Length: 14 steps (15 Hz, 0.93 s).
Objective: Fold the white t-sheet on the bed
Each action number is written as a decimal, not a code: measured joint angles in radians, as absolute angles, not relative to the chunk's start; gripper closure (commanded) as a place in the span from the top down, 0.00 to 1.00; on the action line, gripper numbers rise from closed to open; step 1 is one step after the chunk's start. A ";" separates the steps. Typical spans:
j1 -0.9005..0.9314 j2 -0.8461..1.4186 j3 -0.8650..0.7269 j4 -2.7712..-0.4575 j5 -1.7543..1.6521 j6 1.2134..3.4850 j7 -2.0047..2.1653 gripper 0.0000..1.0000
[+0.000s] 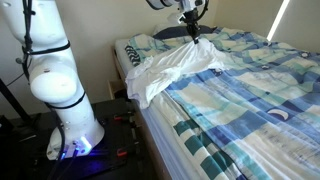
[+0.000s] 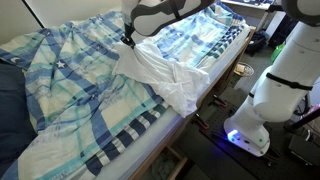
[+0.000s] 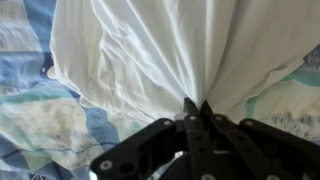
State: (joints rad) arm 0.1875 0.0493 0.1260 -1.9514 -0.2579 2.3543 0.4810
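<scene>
A: So, where is the white t-sheet point(image 1: 172, 68) lying at this moment?

B: It is lying wrinkled on the bed point(image 1: 255, 95), along the side nearest the robot's base. One end is drooping over the bed's edge in an exterior view.

A: And what is the end effector point(image 3: 195, 108) doing?

B: It is pinching a bunch of the cloth, with its fingers pressed together on it. In the wrist view, creases are fanning out from that pinch across the fabric.

A: Which step are we looking at, then?

B: I am reading it as the carrying part of a fold. The gripped portion is being held up off the bedspread so that it can go over the rest. No tidy fold is showing yet, so the task is looking early.

A: What is the next move asking for?

B: Probably drawing the pinched part across the garment, low and steady, so that the cloth is laying flat rather than bunching. Heading toward the middle of the bed seems wise, since the hanging end could be pulling everything off the side. Only then should the fingers be letting go.
</scene>
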 measured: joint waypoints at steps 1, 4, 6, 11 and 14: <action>0.187 0.049 0.126 -1.947 -0.260 2.354 0.483 0.02; 0.188 0.049 0.126 -1.934 -0.265 2.351 0.483 0.08; 0.188 0.049 0.126 -1.920 -0.276 2.351 0.483 0.03; 0.189 0.049 0.126 -1.892 -0.304 2.351 0.483 0.00; 0.189 0.050 0.126 -1.890 -0.308 2.348 0.483 0.33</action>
State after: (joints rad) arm 0.1893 0.0499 0.1262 -1.8897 -0.3079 2.3475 0.4833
